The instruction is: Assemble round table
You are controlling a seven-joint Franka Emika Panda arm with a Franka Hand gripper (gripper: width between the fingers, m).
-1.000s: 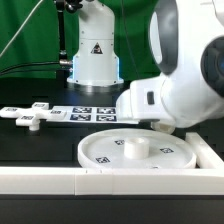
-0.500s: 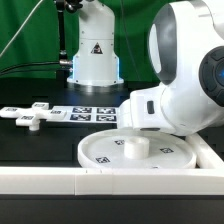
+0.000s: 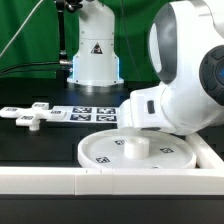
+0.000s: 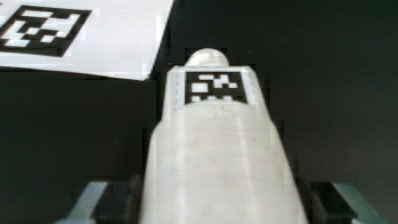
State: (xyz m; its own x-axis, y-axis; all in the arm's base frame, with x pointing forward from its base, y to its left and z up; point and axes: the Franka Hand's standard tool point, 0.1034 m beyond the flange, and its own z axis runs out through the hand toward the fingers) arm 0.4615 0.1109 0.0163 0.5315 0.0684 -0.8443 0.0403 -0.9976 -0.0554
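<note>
In the wrist view the white cylindrical post, with a square tag near its rounded far end, lies on the black table between my fingers. My gripper is closed around it, with a dark pad against each side. In the exterior view the large rimmed round disc lies flat at the front with a raised hub in its middle. The flat cross-shaped piece lies at that view's left. The arm's bulky white wrist hides the gripper and the post there.
The marker board lies behind the disc, and its corner shows in the wrist view just beyond the post. A long white rail runs along the front edge. The robot's base stands at the back.
Between one second and half a second ago the arm lowered slightly. It has held still since. The disc and cross-shaped piece have not moved.
</note>
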